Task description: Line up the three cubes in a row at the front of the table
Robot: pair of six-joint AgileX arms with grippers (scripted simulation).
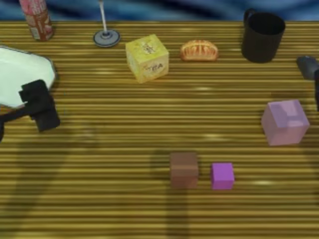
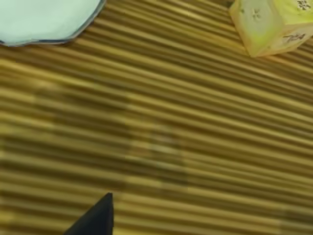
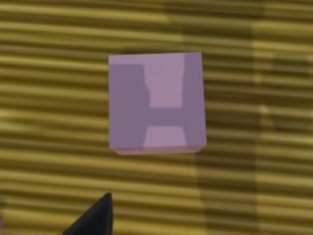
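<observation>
The larger pale pink cube [image 1: 285,122] sits at the table's right side, alone. In the right wrist view the pale pink cube [image 3: 155,102] lies ahead of one dark fingertip [image 3: 98,218], with a gripper shadow across its top. My right gripper [image 1: 310,65] shows only partly at the right edge, behind the cube, open and empty. The brown cube [image 1: 184,170] and the small magenta cube [image 1: 222,176] stand side by side near the front centre, a small gap between them. My left gripper [image 1: 41,105] is open and empty at the far left, beside the plate.
A pale plate [image 1: 20,74] lies at the left edge. Along the back stand a red can [image 1: 37,20], a grey-based stem [image 1: 106,36], the yellow TEA box [image 1: 147,58], a bread roll [image 1: 199,51] and a black mug [image 1: 261,36]. The striped table [image 1: 99,189] spreads at the front left.
</observation>
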